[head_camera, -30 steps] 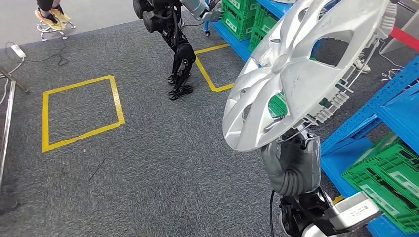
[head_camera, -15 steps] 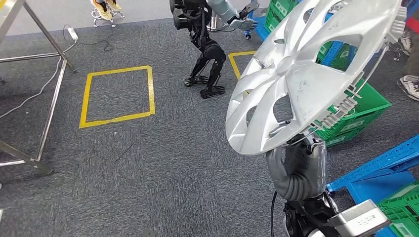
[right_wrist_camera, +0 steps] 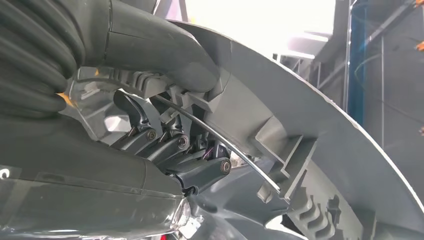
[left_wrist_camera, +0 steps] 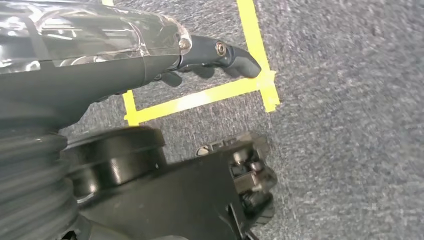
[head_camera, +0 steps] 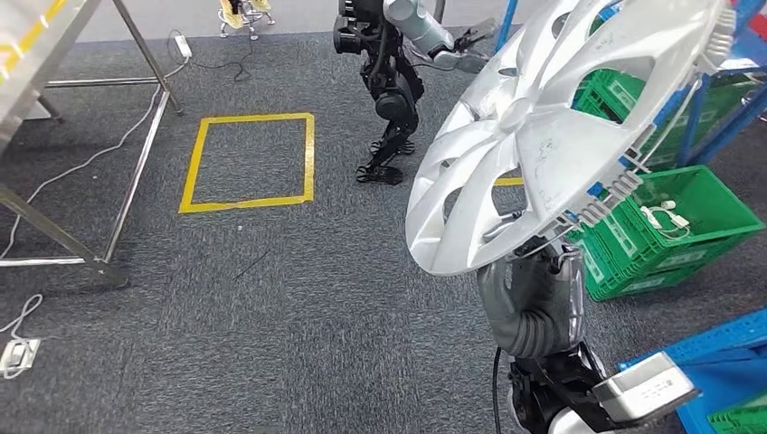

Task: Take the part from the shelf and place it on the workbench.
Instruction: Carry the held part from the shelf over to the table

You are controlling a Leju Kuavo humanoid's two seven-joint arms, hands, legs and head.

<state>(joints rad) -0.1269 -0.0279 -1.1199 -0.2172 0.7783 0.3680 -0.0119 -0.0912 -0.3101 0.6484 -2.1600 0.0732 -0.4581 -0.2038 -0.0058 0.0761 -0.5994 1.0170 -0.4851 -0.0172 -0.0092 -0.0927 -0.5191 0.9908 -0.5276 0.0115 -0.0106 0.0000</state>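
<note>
The part is a silver hubcap (head_camera: 543, 136), held up and tilted at the right of the head view, with its spoked face toward the head camera. My right hand (head_camera: 534, 298) grips it at its lower rim from behind. In the right wrist view the thumb presses the hubcap's rim (right_wrist_camera: 310, 130) and the dark fingers (right_wrist_camera: 190, 150) hook its wire ring and clips. My left hand (left_wrist_camera: 150, 55) hangs over the carpet and holds nothing, one dark finger (left_wrist_camera: 230, 52) stretched out. A metal-framed workbench (head_camera: 36, 45) stands at the far left.
Another robot (head_camera: 393, 81) stands at the top centre next to a yellow taped square (head_camera: 249, 163). Green crates (head_camera: 669, 231) sit on the floor at the right, and a blue shelf (head_camera: 724, 344) fills the lower right corner. A cable and a power strip (head_camera: 18, 348) lie at the lower left.
The whole view has swung to the left: the shelf and crates slid off to the right and the workbench frame came in at the left. The hubcap stays in my right hand.
</note>
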